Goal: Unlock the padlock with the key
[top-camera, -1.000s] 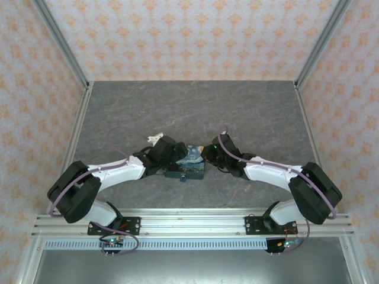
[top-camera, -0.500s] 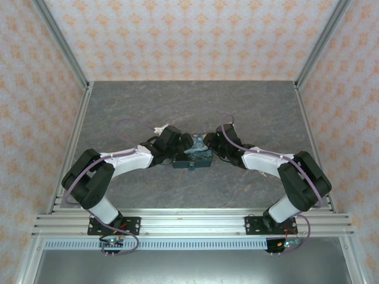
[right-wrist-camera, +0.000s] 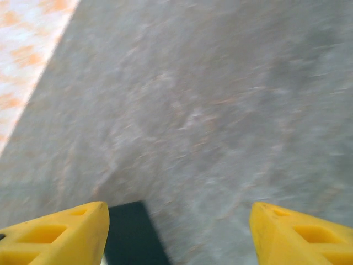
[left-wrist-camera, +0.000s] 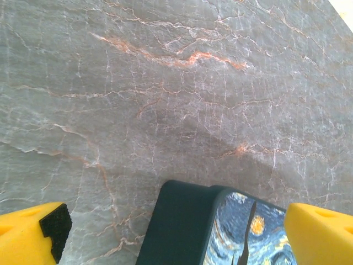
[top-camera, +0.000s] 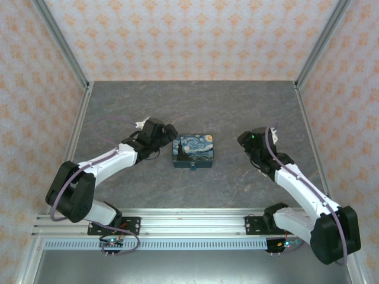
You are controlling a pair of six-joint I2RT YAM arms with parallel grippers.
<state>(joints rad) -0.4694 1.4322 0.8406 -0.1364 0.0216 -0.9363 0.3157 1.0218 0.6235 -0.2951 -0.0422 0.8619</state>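
At the middle of the worktop (top-camera: 195,106) the box (top-camera: 193,148) lies flat with its starry painted face up, and nothing of mine touches it. Half a second ago both sets of my jaws were pressed in against it from either side, crowding over it so that little of the painting showed. Now the whole top is plain to see, and the block sits at much the same spot as before.

My left jaws have drawn back to the left and stand just beside the box's far-left corner, released and holding nothing. From my left wrist I see my two yellow fingers (left-wrist-camera: 33,234) spread wide at the bottom corners, with the box's dark teal side (left-wrist-camera: 182,226) and a strip of its painted top between them, clear of both.

My right arm (top-camera: 299,183) has swung much further off. Its jaws are now well apart from the box, out to the right, where a moment ago they met the block's right edge. They too are released and empty: my right wrist view is blurred, but the yellow fingers (right-wrist-camera: 300,232) stand wide apart over bare grey stone, and a dark teal corner shows low between them.

A small teal bit pokes from the near side of the box, touching it; it may be the clasp, though I cannot tell for certain what it is
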